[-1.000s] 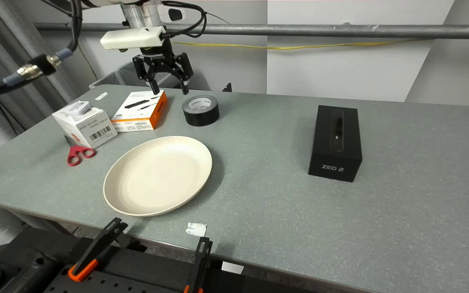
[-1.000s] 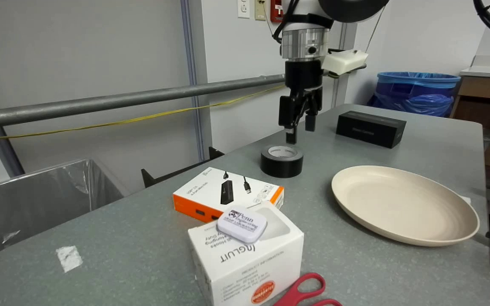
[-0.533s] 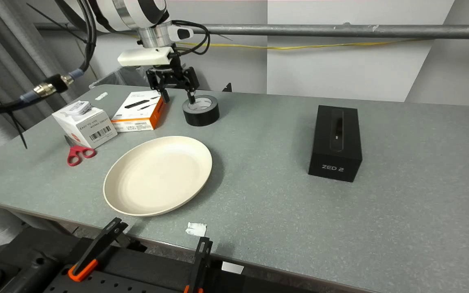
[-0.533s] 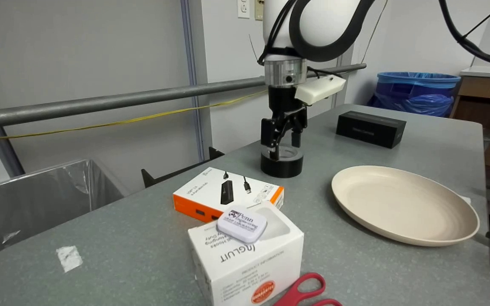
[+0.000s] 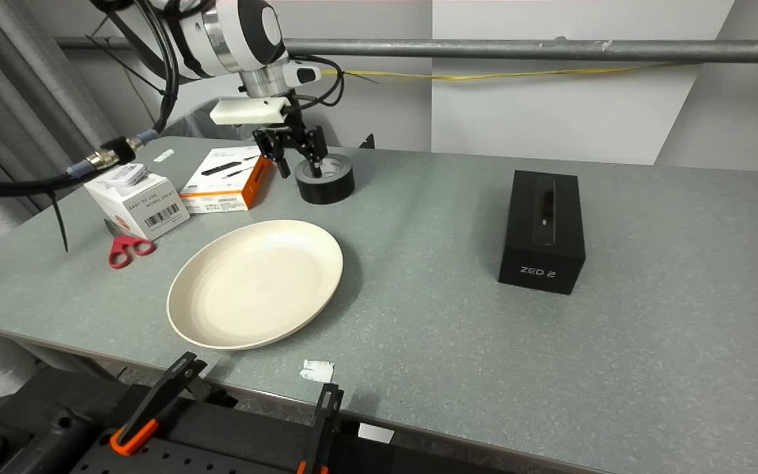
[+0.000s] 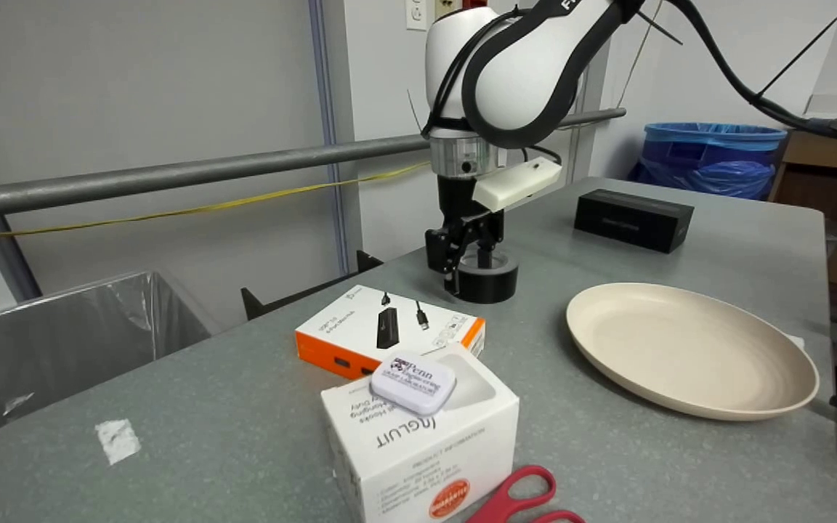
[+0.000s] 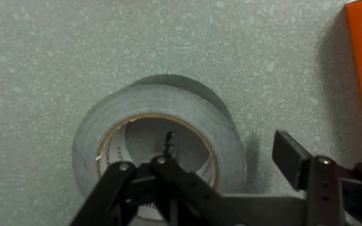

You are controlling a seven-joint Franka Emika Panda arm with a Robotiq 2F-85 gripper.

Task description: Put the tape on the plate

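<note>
Under the gripper lies the tape, one finger in its hole, one outside. In an exterior view, the plate lies before the gripper, the hub box left, the ZED box well right.

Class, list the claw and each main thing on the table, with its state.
Claw: open
Tape: lying flat, its wall between the open jaws
Plate: right way up, bare
Scissors: partly hidden, open or shut unclear
White box: looks shut
Tin: looks shut, on the white box
Orange-edged box: flat, looks shut
Black box: looks shut
</note>
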